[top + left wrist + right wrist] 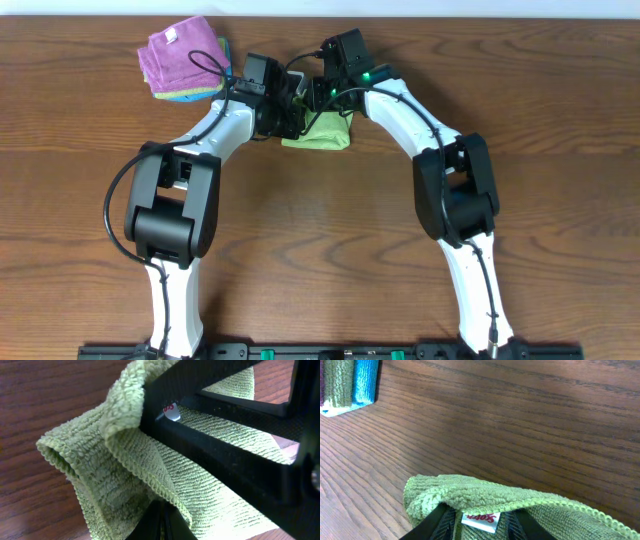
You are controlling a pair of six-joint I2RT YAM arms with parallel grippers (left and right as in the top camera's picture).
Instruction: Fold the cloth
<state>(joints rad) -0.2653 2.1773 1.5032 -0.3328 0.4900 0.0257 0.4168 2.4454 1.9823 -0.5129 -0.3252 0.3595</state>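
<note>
Fold step in hand, far middle of the counter point(330, 250). The lime-green cloth point(318, 132) lies there in a bunched, doubled-over heap under both wrists, well apart from the purple cloth point(180, 50) and blue cloth point(365, 380) stacked at the far left.

My left gripper point(285, 115) is shut but empty beside the lime-green cloth; the left wrist view shows ribbed layers lying loose around the shut fingertips. My right gripper point(479, 525) has its fingers parted, with the folded edge and its white tag point(171, 411) lying between them, not pinched as far as I can see.

My judgement: one fold is laid over but messy, and the corners are not matched.

Next move calls for lifting the right gripper clear without dragging the top layer. Then the left opens low, so the fold stays flat. The loose, puckered corner on the left side could flop open.
</note>
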